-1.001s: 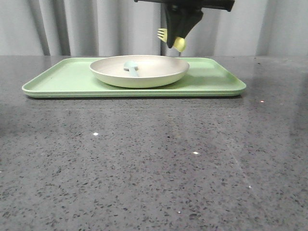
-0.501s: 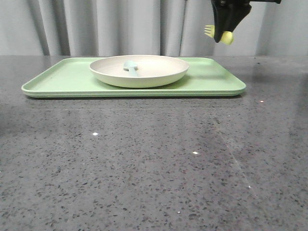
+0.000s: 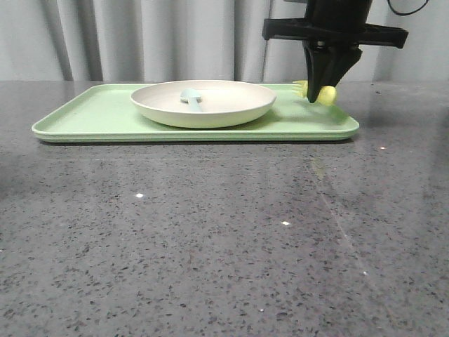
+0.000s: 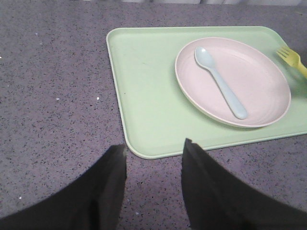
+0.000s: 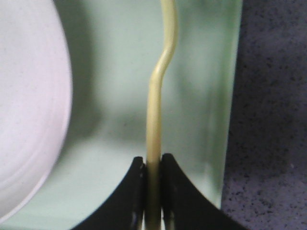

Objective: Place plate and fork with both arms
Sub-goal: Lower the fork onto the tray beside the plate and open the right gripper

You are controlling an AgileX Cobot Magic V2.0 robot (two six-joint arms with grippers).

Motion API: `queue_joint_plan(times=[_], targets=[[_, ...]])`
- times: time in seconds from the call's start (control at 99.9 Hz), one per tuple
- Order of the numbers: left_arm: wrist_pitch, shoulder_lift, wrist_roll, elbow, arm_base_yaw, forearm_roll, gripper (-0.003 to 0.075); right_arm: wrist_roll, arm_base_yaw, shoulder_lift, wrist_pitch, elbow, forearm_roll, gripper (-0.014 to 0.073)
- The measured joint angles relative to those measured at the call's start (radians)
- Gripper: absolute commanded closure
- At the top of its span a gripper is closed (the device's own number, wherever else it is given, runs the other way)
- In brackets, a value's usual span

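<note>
Yellow fork is sitting clamped in the right hand at the plate's three o'clock over the tray; left hand is hanging apart.

plate crowds tray; right strip bare

Yellow fork, cream plate, light-green tray.

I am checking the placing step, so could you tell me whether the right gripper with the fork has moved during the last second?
Yes. The right gripper, shut on the fork, went rightward and down: from above the plate's right rim to low over the tray's right end.
</note>
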Motion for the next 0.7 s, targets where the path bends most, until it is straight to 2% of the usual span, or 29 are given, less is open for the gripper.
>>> queue_joint_plan(times=[0.1, 0.381, 0.581, 0.701], targets=[[0.000, 0.000, 0.000, 0.000, 0.000, 0.000, 0.0438, -0.007, 0.000, 0.004, -0.007, 0.001, 0.012, 0.0555], [0.000, 0.000, 0.000, 0.000, 0.000, 0.000, 0.0438, -0.033, -0.003, 0.010, -0.029, 0.001, 0.049, 0.0423], [0.000, 0.000, 0.000, 0.000, 0.000, 0.000, 0.0438, -0.033, -0.004, 0.013, -0.035, 0.001, 0.050, 0.0214], [-0.001, 0.000, 0.000, 0.000, 0.000, 0.000, 0.0438, -0.033, -0.004, 0.013, -0.035, 0.001, 0.051, 0.0199]])
